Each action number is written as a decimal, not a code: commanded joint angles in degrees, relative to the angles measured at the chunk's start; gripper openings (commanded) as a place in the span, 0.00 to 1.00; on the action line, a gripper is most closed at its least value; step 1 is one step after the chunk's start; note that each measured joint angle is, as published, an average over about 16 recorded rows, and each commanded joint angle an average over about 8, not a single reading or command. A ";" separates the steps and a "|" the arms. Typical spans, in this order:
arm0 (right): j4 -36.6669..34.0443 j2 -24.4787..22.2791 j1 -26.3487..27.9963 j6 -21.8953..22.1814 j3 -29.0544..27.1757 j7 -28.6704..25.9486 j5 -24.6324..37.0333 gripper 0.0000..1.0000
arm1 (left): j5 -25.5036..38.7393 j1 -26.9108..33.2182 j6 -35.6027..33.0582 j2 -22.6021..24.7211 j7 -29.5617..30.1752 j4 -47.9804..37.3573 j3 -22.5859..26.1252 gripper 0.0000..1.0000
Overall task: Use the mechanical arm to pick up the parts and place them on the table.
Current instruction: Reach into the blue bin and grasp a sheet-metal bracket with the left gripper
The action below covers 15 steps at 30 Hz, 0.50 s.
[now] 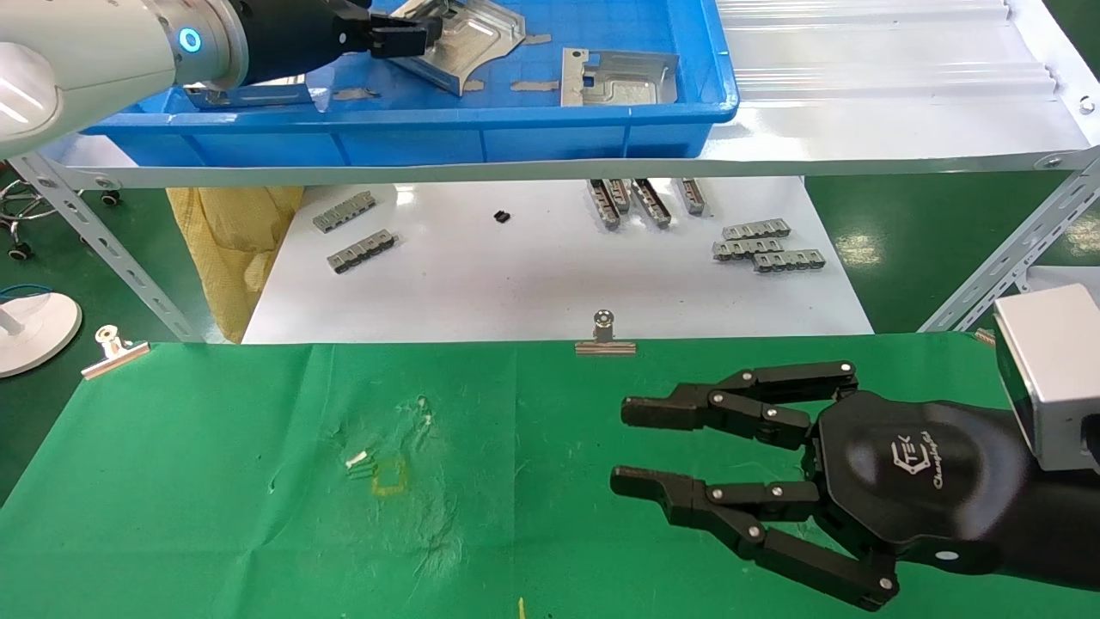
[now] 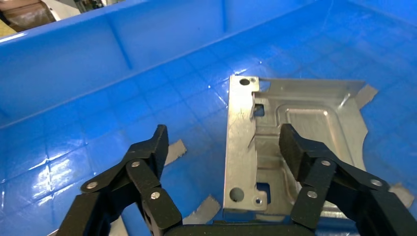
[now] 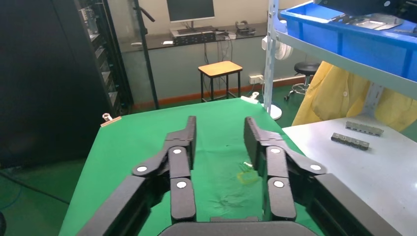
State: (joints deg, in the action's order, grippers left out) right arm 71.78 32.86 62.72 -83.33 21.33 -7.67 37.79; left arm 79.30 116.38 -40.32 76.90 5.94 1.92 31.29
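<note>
The left gripper [image 1: 411, 36] reached into the blue plastic tray [image 1: 550, 129] on the shelf, its fingers [image 2: 150, 152] spread apart over a stamped metal part [image 2: 290, 142]. One finger stood over the part's embossed face, the other over bare tray floor — nothing was clamped. A second part [image 1: 617, 77] lay flat to the right of the claw. The right gripper [image 1: 632, 447] hovered above the green table [image 1: 215, 481], its jaws apart and empty, well clear of both parts.
</note>
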 commanded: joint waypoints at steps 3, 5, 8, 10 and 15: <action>0.00 0.00 0.00 0.00 0.00 0.00 0.00 1.00 | -0.46 -0.20 0.21 0.08 0.65 0.05 -0.25 0.00; 0.00 0.00 0.00 0.00 0.00 0.00 0.00 1.00 | -0.59 -0.31 -0.08 0.09 0.97 0.09 -0.29 0.00; 0.00 0.00 0.00 0.00 0.00 0.00 0.00 1.00 | -0.70 -0.49 -0.54 0.07 1.28 0.20 -0.29 0.00; 0.00 0.00 0.00 0.00 0.00 0.00 0.00 1.00 | -0.75 -0.62 -0.78 0.05 1.38 0.29 -0.28 0.00; 0.00 0.00 0.00 0.00 0.00 0.00 0.00 1.00 | -0.79 -0.84 -0.85 0.00 1.30 0.53 -0.20 0.00</action>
State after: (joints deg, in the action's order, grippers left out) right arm 71.78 32.86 62.72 -83.33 21.33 -7.67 37.79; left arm 78.52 115.59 -41.08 76.90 7.12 2.46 31.09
